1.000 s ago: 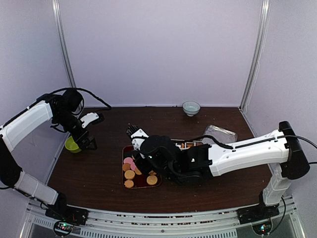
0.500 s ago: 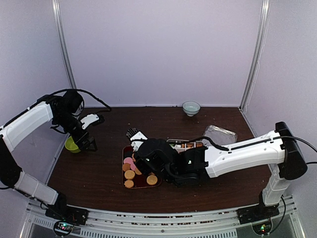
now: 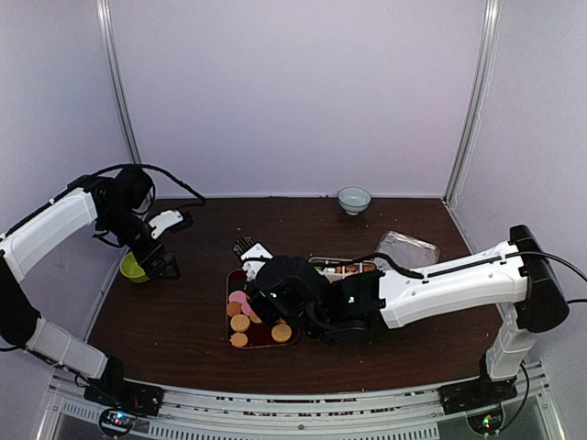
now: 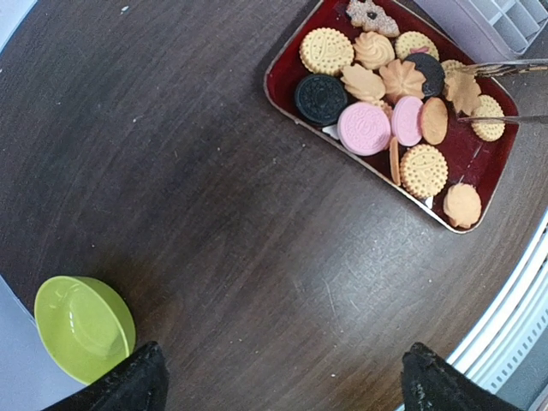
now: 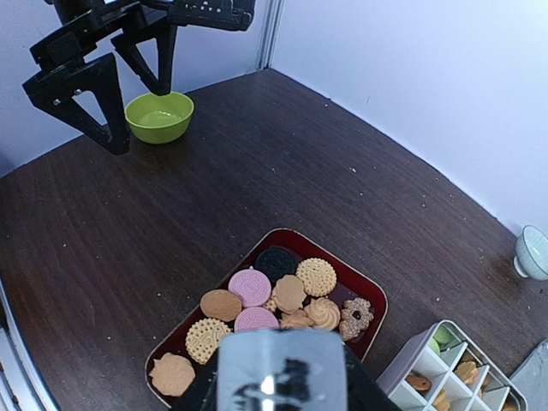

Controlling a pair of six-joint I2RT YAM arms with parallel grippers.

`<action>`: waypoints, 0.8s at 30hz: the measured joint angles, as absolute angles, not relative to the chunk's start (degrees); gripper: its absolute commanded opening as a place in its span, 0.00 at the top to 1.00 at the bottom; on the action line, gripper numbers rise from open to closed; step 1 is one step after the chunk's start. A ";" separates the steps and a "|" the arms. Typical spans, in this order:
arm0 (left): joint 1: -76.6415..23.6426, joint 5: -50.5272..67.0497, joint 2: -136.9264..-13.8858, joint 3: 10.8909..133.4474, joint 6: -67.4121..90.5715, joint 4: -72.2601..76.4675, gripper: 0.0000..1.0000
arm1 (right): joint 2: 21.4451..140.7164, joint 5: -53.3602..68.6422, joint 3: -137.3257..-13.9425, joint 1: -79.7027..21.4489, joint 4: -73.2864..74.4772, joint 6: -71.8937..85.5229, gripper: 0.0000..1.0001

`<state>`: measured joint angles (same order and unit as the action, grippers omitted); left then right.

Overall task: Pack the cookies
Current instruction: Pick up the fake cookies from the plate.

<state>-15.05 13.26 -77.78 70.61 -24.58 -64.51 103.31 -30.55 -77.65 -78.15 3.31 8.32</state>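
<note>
Top view: left gripper (image 3: pixel 158 259), fingers wide apart, near lime-green round plastic bowl (image 3: pixel 133 268); right arm reaches over dark-red rectangular tray (image 3: pixel 261 337).

Left wrist view: assorted round, flower-shaped, pink and dark cookies (image 4: pixel 364 128) lying in the tray; thin metal tongs (image 4: pixel 505 68), tips apart, over the tray's right end.

Right wrist view: right gripper (image 5: pixel 278 381), fingers closed against the tongs' shiny end; white divided box (image 5: pixel 445 368) just beside the tray, with a few biscuits in its compartments.
</note>
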 measured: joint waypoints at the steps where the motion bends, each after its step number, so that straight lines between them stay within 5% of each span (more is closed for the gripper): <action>1: -15.05 13.32 -77.78 70.59 -24.58 -64.51 0.02 | 103.33 -30.61 -77.65 -78.15 3.38 8.25 0.62; 14: -15.05 14.00 -77.78 70.59 -24.56 -64.53 0.02 | 104.27 -31.75 -77.67 -78.06 4.29 9.21 0.67; 24: -15.05 15.70 -77.65 70.59 -24.73 -64.58 0.02 | 105.69 -31.29 -79.81 -77.49 5.50 10.35 0.95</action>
